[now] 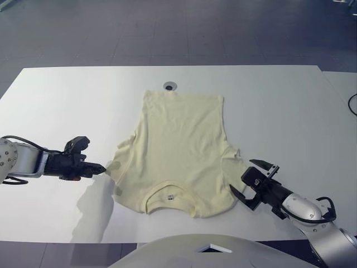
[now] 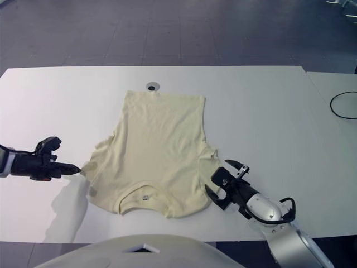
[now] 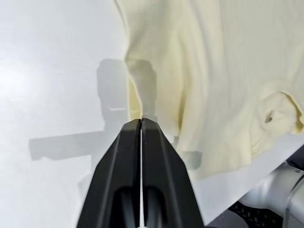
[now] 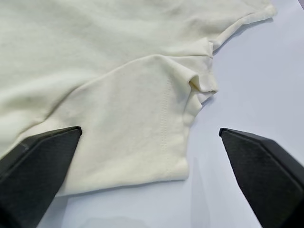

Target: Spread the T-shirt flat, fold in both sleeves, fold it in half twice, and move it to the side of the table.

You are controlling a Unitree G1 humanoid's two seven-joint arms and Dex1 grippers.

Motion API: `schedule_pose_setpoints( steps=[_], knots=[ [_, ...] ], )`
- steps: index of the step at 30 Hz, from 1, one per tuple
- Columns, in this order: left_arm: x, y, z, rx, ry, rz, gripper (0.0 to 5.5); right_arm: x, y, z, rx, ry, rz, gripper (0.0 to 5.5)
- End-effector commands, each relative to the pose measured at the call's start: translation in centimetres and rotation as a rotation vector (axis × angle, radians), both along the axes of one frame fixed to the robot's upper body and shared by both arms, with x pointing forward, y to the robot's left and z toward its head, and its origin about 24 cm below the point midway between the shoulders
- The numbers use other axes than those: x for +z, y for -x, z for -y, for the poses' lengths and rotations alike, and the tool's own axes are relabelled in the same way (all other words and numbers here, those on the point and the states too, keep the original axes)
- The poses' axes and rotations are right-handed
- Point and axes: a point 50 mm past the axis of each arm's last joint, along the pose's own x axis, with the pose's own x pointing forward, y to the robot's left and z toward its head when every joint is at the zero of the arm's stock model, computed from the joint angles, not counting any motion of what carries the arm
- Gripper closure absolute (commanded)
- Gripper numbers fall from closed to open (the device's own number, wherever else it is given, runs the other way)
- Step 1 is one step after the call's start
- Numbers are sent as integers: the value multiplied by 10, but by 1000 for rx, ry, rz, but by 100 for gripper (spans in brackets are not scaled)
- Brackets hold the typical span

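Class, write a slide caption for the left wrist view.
Shut left gripper pinches a sleeve edge of the pale yellow T-shirt.

White table [image 1: 279,111] carries a pale yellow T-shirt [image 1: 178,151], lying with its collar toward the robot. A round grommet [image 1: 169,86] sits just beyond the hem.

We find no text, number or sign that we can read. The T-shirt [image 1: 178,139] carries a small label [image 1: 170,196] inside its collar, on the near side of the table, but any print on it is too small for us to make out.
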Motion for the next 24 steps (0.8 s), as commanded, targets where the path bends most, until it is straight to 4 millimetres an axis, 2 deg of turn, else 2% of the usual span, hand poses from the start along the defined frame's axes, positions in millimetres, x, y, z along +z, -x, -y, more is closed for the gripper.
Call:
schedule_pose_setpoints(
  steps=[1, 5, 7, 10, 19, 24],
  knots=[
    [-1, -5, -5, -10, -27, 23, 548, -18, 6, 14, -56, 71, -124, 10],
    [-1, -9, -11, -11, -50, 35, 548, -16, 6, 13, -54, 62, -116, 10],
    [-1, -11, -13, -12, -56, 38, 548, -11, 6, 7, -59, 1, -112, 10],
    [0, -15, -15, -9, -59, 48, 548, 2, 3, 2, -82, -97, -95, 10],
    [6, -23, -16, -9, -57, 76, 548, 52, -17, 14, -163, -266, 42, 10],
    [19, -31, -11, -29, -33, 114, 548, 61, -21, 18, -198, -294, 61, 10]
  ],
)
